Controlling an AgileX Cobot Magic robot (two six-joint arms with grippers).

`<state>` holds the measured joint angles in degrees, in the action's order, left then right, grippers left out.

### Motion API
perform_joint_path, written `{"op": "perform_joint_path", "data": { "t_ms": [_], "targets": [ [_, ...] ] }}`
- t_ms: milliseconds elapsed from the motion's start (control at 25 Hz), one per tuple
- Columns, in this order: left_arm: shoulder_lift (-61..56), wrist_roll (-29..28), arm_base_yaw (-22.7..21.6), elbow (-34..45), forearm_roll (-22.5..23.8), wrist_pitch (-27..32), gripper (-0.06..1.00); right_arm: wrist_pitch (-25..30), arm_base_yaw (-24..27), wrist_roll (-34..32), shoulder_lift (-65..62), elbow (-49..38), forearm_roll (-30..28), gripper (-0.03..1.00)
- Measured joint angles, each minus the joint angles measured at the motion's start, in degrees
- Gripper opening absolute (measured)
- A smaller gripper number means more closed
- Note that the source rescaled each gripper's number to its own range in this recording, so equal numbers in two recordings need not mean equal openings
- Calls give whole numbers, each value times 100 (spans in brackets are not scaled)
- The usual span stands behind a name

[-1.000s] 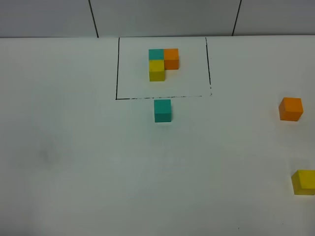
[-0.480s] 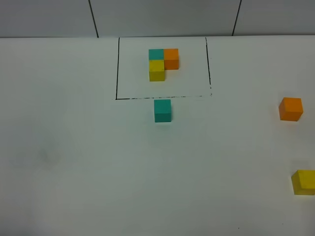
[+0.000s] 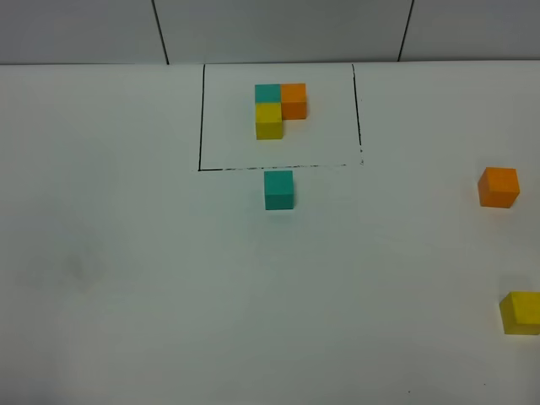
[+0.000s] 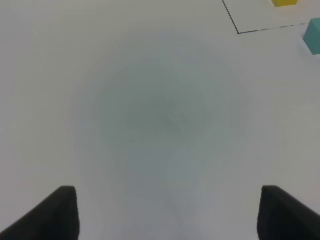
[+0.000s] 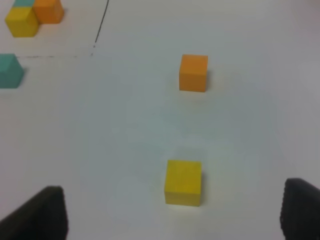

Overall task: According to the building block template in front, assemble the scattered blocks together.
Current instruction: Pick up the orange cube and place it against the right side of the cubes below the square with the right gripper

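Observation:
The building block template (image 3: 278,108) is a teal, orange and yellow L-shaped cluster inside a black outline (image 3: 201,118) at the back of the table. The scattered blocks lie apart: the teal cube (image 3: 278,189) just in front of the outline, the orange cube (image 3: 498,186) at the far right, and the yellow cube (image 3: 521,312) at the right edge. No gripper shows in the exterior high view. My left gripper (image 4: 170,220) is open and empty over bare table, with the teal cube (image 4: 313,35) far off. My right gripper (image 5: 172,222) is open and empty, with the yellow cube (image 5: 183,182) just ahead and the orange cube (image 5: 193,73) beyond.
The white table (image 3: 126,278) meets a grey panelled wall (image 3: 278,29) at the back. The right wrist view also shows the teal cube (image 5: 10,71) and the template (image 5: 32,15) at its edge.

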<state>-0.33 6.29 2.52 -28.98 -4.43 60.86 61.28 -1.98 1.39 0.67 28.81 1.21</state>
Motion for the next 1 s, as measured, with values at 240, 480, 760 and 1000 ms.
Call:
{"op": "perform_joint_path", "data": {
  "t_ms": [240,480,760,1000],
  "targets": [
    [0,0,0,0,0,0,73,-300,0,5,968,136,-5,73],
    [0,0,0,0,0,0,73,-1236,0,5,3480,679,-11,73],
    [0,0,0,0,0,0,73,-2036,0,195,7077,1962,-11,73],
    [0,0,0,0,0,0,73,-2107,0,200,9340,3347,-11,73]
  ]
}}
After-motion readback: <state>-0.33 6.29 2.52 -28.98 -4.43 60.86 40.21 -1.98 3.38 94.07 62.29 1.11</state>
